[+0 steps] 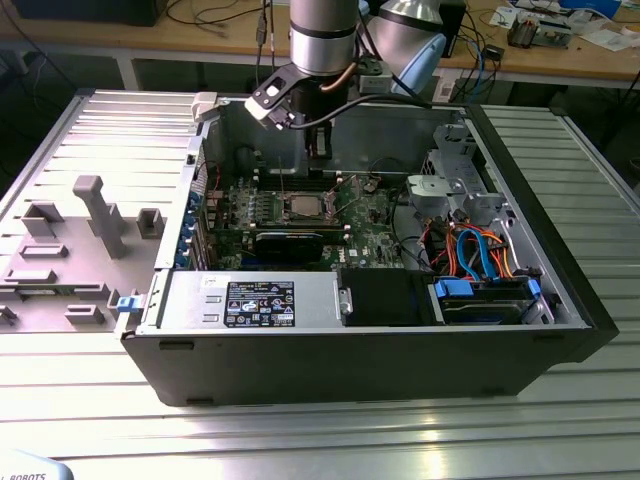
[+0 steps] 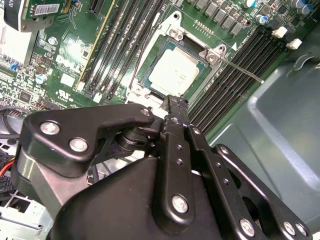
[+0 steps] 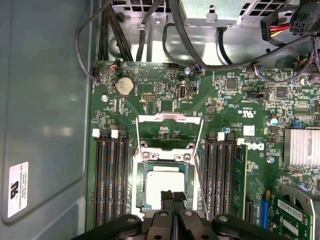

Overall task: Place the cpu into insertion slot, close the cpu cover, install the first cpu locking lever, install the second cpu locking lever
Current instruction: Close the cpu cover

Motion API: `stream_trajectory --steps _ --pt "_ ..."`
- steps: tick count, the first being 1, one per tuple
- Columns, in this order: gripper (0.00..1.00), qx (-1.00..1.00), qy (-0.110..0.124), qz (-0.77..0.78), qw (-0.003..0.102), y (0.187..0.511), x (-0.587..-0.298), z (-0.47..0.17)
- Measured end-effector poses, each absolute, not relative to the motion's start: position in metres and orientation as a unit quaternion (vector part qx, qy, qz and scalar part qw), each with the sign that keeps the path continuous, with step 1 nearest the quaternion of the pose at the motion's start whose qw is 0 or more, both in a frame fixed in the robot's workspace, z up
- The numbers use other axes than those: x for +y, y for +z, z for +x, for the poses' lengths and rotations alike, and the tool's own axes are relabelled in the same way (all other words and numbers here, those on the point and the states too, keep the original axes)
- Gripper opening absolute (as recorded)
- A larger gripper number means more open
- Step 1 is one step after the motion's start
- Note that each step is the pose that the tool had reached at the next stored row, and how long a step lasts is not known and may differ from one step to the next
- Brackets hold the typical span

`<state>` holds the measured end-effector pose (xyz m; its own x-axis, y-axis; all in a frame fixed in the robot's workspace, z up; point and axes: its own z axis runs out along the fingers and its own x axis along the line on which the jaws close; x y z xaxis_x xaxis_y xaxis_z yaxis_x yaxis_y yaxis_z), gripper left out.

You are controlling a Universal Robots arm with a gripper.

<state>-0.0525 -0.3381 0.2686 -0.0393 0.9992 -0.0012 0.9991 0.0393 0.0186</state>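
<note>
Cpu seated in insertion slot, about mid-frame in exterior view. Cpu cover flipped open just beyond socket, not yet down. End effector fingers pressed together, empty, hovering over one edge of chip. Judgement: placing done, cover-closing in hand; calls for tipping frame over its hinge without nudging chip. Memory slots flank socket closely; cables past cover; free room above.

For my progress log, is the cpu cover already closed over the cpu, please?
No, the cpu cover is flipped open, leaving the cpu bare.
</note>
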Motion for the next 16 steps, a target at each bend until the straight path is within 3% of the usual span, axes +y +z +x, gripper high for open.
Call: stream_trajectory --steps 16 --pt "0.11 0.721 0.006 0.693 0.007 0.269 -0.338 -0.038"
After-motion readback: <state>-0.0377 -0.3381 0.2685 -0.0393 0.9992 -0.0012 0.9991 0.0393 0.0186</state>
